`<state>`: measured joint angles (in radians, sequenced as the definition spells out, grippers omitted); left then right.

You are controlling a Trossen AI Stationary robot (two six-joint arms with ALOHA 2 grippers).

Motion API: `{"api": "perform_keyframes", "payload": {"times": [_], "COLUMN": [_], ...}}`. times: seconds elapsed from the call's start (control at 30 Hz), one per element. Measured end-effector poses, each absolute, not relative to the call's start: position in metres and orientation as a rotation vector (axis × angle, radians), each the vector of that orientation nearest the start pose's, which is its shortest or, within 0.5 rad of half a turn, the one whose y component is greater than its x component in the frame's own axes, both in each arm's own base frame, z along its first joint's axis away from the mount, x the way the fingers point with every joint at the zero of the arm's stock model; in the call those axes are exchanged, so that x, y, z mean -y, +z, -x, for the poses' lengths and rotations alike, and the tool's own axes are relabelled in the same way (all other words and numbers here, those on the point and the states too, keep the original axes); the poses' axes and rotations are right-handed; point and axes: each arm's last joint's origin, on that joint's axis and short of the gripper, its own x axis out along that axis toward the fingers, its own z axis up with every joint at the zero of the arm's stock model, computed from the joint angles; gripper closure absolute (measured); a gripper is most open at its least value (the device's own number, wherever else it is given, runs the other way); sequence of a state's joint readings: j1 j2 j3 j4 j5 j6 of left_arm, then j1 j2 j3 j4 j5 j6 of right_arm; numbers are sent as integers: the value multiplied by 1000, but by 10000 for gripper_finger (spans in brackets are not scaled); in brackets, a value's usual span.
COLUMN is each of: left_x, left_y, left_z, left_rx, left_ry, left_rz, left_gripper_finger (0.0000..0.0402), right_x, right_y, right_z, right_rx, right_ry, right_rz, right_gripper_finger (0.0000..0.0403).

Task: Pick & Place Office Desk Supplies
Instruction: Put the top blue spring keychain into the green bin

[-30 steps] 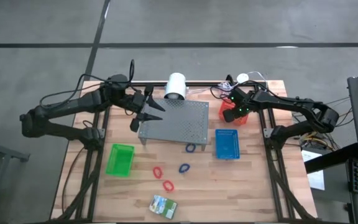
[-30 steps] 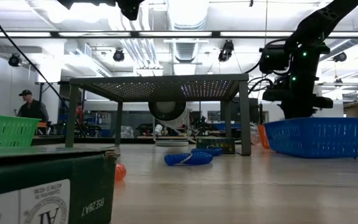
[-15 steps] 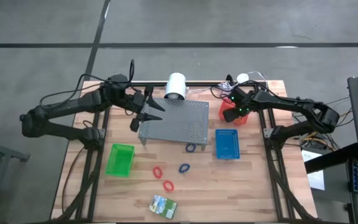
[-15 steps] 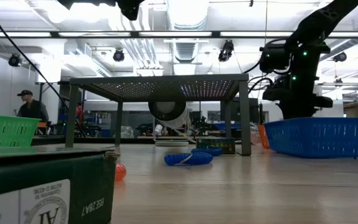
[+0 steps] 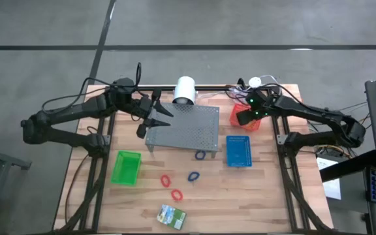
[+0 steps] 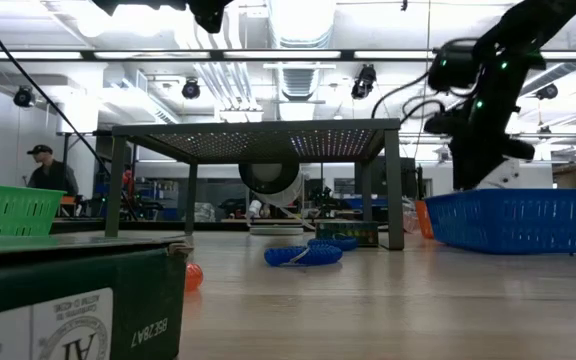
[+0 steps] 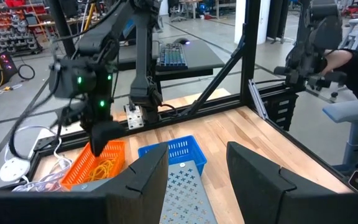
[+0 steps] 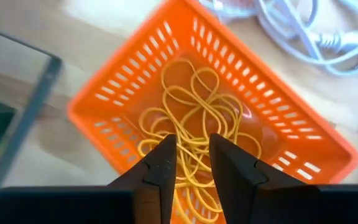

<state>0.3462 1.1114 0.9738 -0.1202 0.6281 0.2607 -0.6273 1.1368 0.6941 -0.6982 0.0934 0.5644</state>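
Right wrist view: rubber bands [image 8: 194,118] beyond jaws

Looks like a robotics lab or workshop: big open hall with a polished concrete floor [image 5: 240,23], strip lights [image 6: 423,55] and ducting overhead, black metal frames [image 7: 251,68], a desk with a keyboard [image 7: 171,56], red parts bins [image 7: 14,12], and a person [image 6: 46,172] in the background.
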Motion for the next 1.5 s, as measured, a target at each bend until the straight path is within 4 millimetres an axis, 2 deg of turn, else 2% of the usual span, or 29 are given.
{"api": "perform_keyframes", "payload": {"times": [0.2, 0.47, 0.7, 0.93, 1.1, 1.5], "left_x": [-66, -66, -66, -65, -65, -65], "left_y": [342, 341, 340, 334, 334, 334], "left_z": [-233, -233, -233, -231, -231, -231], "left_rx": [-195, -207, -217, -280, -286, -288], "left_ry": [-309, -309, -308, -314, -315, -311], "left_rz": [-134, -125, -101, -64, -61, -37], "left_gripper_finger": [237, 237, 237, 237, 237, 237], "right_x": [103, 68, 34, 8, -3, -13], "right_y": [228, 260, 273, 289, 295, 296], "right_z": [-156, -165, -164, -164, -162, -158], "right_rx": [-791, -579, -542, -415, -363, -353], "right_ry": [-844, -587, -367, -178, -92, -24], "right_rz": [-669, -474, -331, -229, -140, -104], "right_gripper_finger": [330, 332, 332, 339, 339, 339]}}
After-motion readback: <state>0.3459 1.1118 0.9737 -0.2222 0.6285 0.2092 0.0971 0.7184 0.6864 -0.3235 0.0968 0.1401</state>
